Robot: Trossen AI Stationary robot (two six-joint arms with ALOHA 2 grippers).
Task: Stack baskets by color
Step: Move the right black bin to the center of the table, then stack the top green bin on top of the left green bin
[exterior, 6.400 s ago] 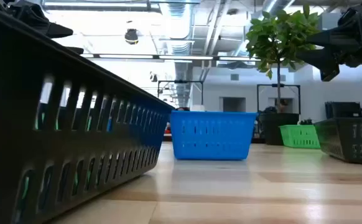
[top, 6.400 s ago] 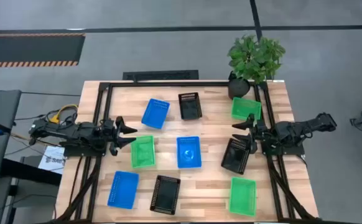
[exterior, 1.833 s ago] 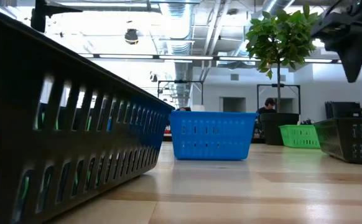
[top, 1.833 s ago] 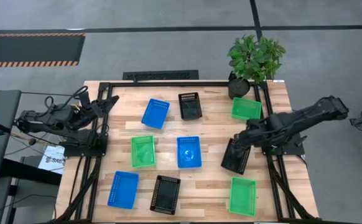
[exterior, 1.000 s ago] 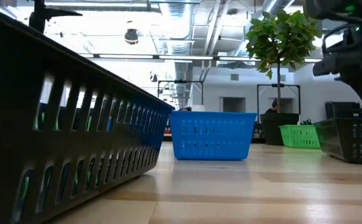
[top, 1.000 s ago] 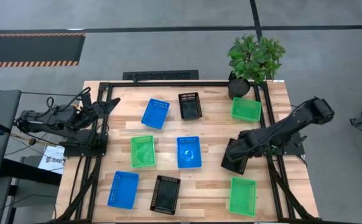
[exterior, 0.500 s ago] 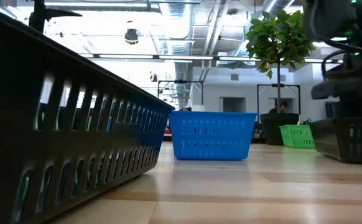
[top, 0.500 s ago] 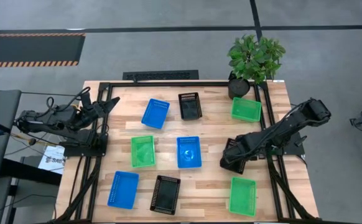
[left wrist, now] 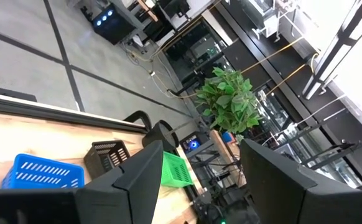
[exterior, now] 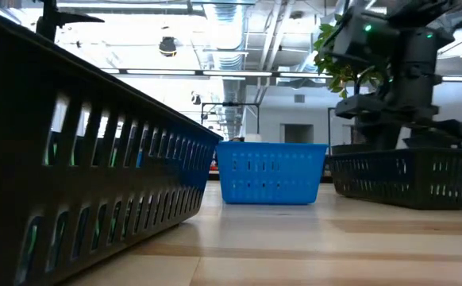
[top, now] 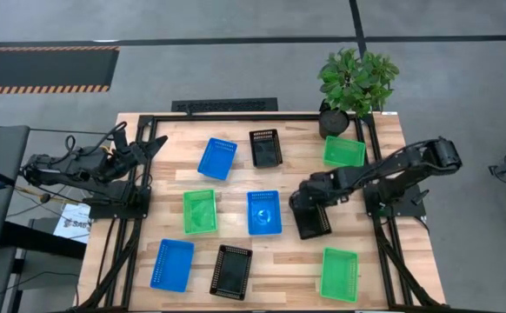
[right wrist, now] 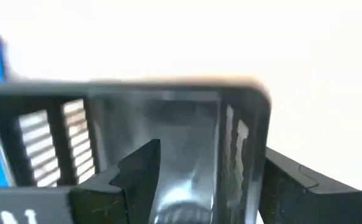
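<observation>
While the left gripper (top: 153, 144) waits open at the table's (top: 288, 265) left edge, the right gripper (top: 303, 202), fingers wide over one wall, has dragged the black basket (top: 310, 218) leftward, now near the central blue basket (top: 263, 213). No stacks begun; likely heading toward another black basket (top: 231, 271).

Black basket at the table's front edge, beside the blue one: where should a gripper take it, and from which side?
Probably a short end wall of the black basket, at its rim, coming straight down from above with one jaw inside and one outside. It sits upright, open top up, and the thin wall suits a pinch.
</observation>
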